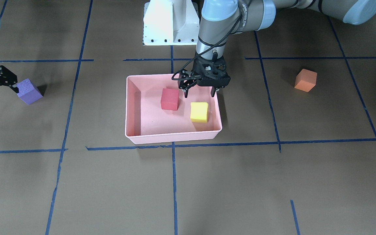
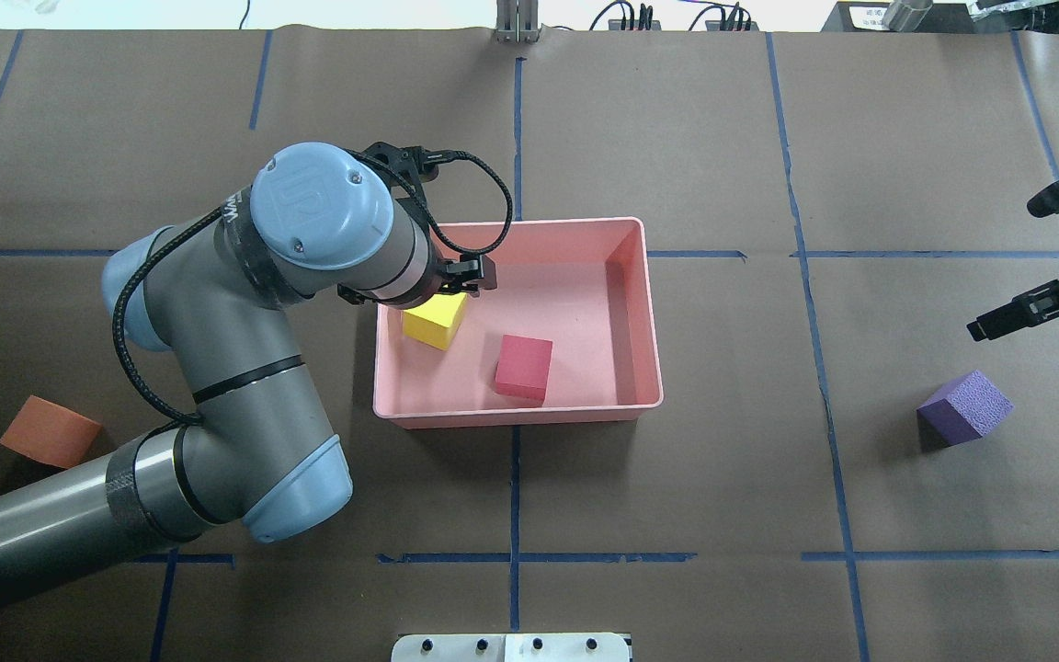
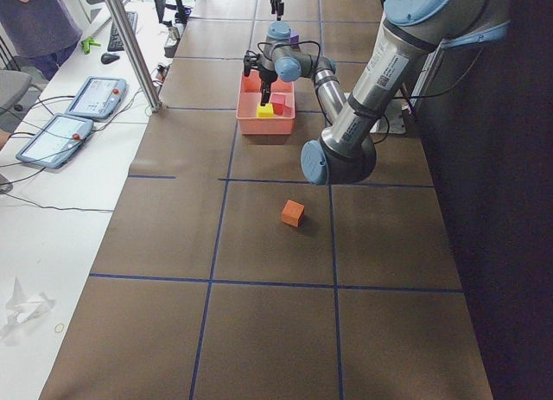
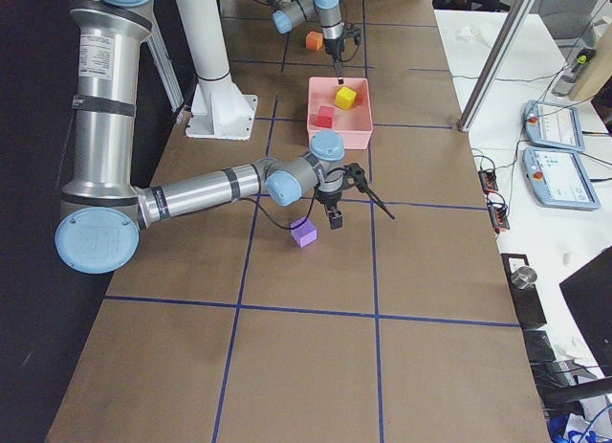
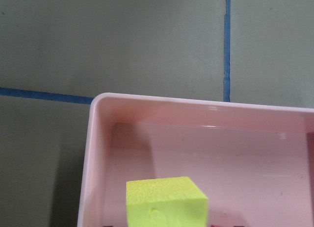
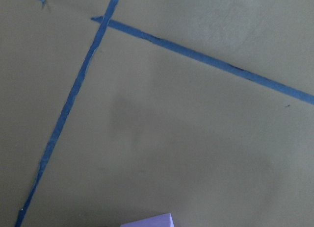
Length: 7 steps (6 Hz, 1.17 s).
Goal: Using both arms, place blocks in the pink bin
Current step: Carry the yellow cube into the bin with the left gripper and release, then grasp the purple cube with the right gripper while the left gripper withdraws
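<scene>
Blocks: foam, likely light, soft, matte, grippy; pinch opposite flat faces. Red block (image 1: 170, 99) and yellow-green block (image 1: 199, 112) in pink bin (image 1: 175, 137); purple block (image 1: 28, 91) and orange block (image 1: 305, 80) on worktop (image 1: 273, 182). Left claw (image 1: 199, 94) apart, empty, over bin. Right claw (image 2: 1012, 267) apart, near purple block.

You are working in a robotics lab. Jointed robot arms (image 2: 244, 386) and a white pedestal (image 1: 170, 24) stand at a table (image 3: 259, 331) papered brown and gridded with blue tape (image 1: 174, 182). Beside it, a white bench (image 3: 52, 244) carries control tablets (image 3: 95, 96) and a keyboard (image 3: 118, 33).
</scene>
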Tool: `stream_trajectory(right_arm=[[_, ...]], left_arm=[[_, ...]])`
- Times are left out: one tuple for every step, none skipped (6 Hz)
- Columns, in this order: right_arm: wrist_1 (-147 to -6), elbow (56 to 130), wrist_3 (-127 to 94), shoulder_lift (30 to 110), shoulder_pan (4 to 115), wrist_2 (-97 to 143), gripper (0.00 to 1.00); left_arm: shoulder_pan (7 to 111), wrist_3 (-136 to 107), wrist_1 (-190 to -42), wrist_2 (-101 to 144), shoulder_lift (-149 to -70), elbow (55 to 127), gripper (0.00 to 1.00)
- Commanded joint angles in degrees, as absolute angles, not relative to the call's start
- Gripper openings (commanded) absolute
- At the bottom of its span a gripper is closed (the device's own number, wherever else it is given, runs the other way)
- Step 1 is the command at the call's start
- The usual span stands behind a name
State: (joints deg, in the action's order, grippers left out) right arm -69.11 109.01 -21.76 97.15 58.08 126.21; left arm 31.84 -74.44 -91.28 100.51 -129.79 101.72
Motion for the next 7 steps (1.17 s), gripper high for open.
stream_trajectory(right_arm=[[-60.44,108.81,-21.88,102.62,52.67,124.81,1.0],[-60.21,108.11,-21.97,103.0,50.12,124.28,1.0],[-60.12,105.93,-21.89,102.75,47.57,122.36,1.0],[-60.12,105.39,-22.06,102.48,45.9,121.82,1.0],[-60.12,103.55,-22.06,102.13,44.92,121.03,0.89],[-60.12,103.62,-21.71,101.69,44.91,120.85,0.4],[-60.03,104.41,-22.14,101.69,45.09,121.46,0.21]], left_arm=[[31.55,-74.44,-91.23,100.2,-129.73,102.13,1.0],[31.55,-74.44,-91.23,100.2,-129.73,102.22,1.0],[31.55,-74.44,-91.32,100.2,-129.64,102.22,1.0],[31.55,-74.44,-91.32,100.2,-129.55,102.65,1.0],[31.47,-74.44,-91.32,100.2,-129.46,102.92,1.0],[31.46,-74.44,-91.32,100.2,-129.11,103.01,1.0],[31.55,-74.36,-91.32,100.2,-128.68,103.27,1.0]])
